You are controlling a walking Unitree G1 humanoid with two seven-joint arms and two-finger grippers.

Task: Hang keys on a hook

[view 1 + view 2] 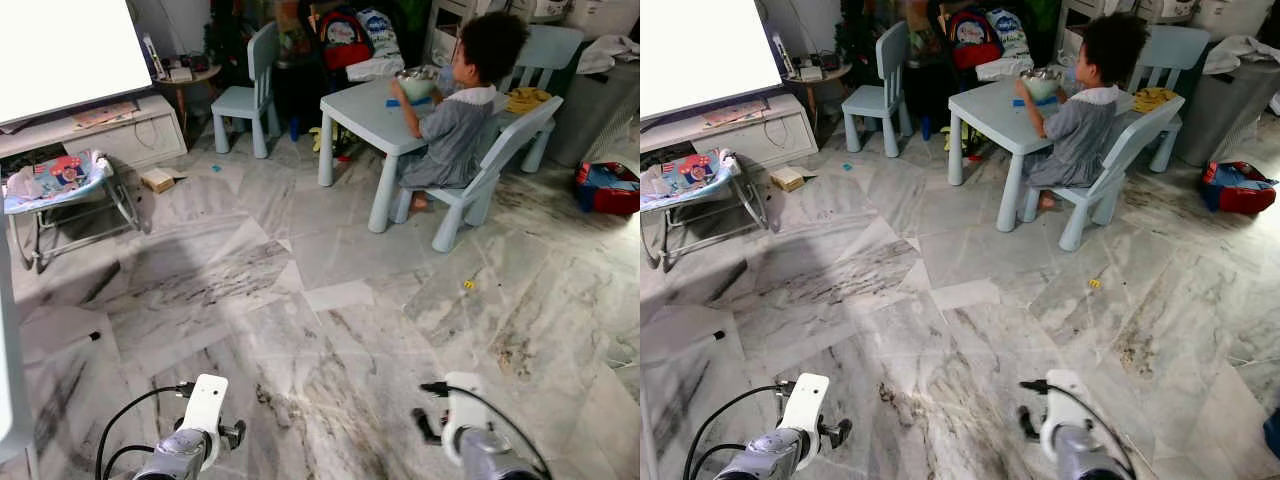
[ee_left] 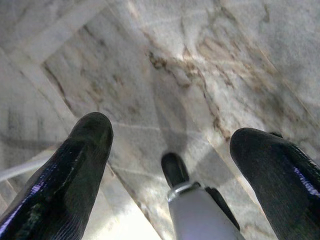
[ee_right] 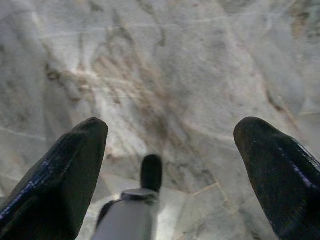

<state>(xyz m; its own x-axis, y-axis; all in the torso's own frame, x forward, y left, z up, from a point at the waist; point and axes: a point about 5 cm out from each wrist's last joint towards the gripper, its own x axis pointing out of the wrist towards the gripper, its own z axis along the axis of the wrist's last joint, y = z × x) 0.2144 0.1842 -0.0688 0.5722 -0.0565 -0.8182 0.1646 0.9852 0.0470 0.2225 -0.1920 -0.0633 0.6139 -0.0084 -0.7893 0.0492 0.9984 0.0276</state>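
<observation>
Both silver arms hang low at the bottom of the eye views, the left arm and the right arm, each over the grey-veined marble floor. In the left wrist view my left gripper is open, its two black fingers spread wide with only floor between them. My right gripper is open too, its fingers apart above the marble. A grey tube with a black tip pokes into each wrist view from below.
A person sits on a pale blue chair at a small pale blue table ahead. A second chair stands behind it. A baby bouncer and white cabinet are at the left, a red bag at the right.
</observation>
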